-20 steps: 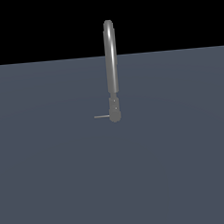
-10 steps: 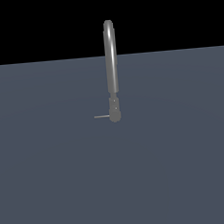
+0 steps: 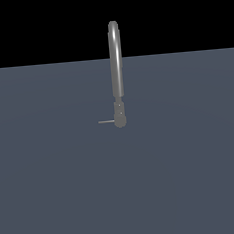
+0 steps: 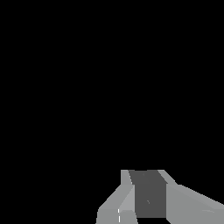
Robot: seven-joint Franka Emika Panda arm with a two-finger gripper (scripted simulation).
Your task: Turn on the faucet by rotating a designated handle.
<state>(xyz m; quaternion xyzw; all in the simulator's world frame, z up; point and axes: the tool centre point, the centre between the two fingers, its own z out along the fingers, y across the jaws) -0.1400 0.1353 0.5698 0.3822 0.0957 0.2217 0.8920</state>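
The faucet [image 3: 116,64] is standing upright on the flat slate-grey bench [image 3: 55,194], its slim glossy tube rising and arching over at the top, where it is showing against the black background. Below the tube, a short darker knobbed base is resting on the bench surface. The handle [image 3: 106,122], a very thin short grey rod, is sticking out sideways from that rounded base toward the exterior view's left, lying level and touching the base at one end. No container is appearing in either view. The arm is not showing in the exterior view at all, so its pose cannot be told from there. The wrist view is showing only the pincer [image 4: 146,192] as pale grey angular faces with a darker grey panel between them, set against plain black. The fingers [image 4: 127,197] are visible only in part, cut off by the picture's edge, and whether they are apart or together cannot be told. Nothing is lying between them that can be seen. Neither the faucet nor the handle is appearing in the wrist view, so where they are sitting relative to the pincer cannot be told; no contact between pincer and handle is showing
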